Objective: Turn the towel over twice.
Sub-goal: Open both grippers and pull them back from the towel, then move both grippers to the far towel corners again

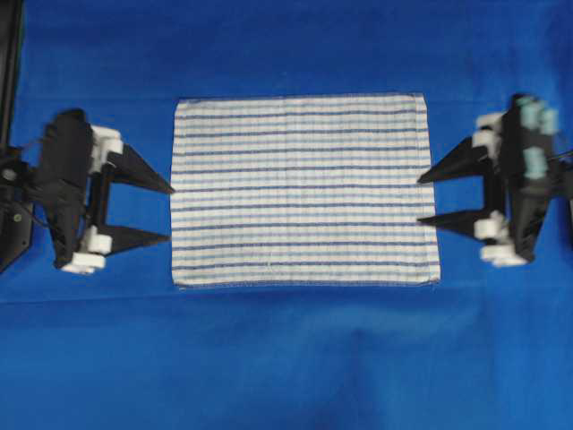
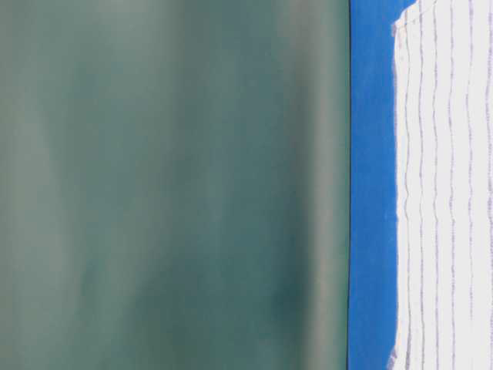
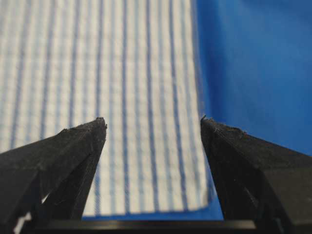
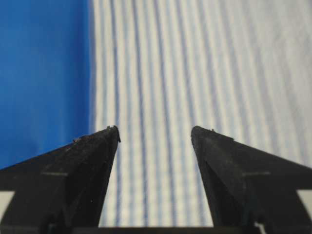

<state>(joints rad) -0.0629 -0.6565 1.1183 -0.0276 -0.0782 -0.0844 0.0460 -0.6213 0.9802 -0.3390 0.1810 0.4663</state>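
Observation:
The towel [image 1: 303, 190] lies flat and spread out in the middle of the table, white with thin blue stripes running left to right. My left gripper [image 1: 170, 214] stands open at the towel's left edge, fingertips just short of the cloth, nothing between them. At the right edge my right gripper [image 1: 419, 199] is open too, its tips at the hem. The left wrist view looks along the towel [image 3: 122, 97] between the spread fingers [image 3: 153, 121]. In the right wrist view the striped towel [image 4: 195, 73] stretches ahead of the open gripper [image 4: 155, 129]. The table-level view catches the towel [image 2: 447, 193] lying flat.
A plain blue table covering [image 1: 286, 358] spreads under everything, with wide free room in front of and behind the towel. A dark post [image 1: 11, 63] stands at the far left edge.

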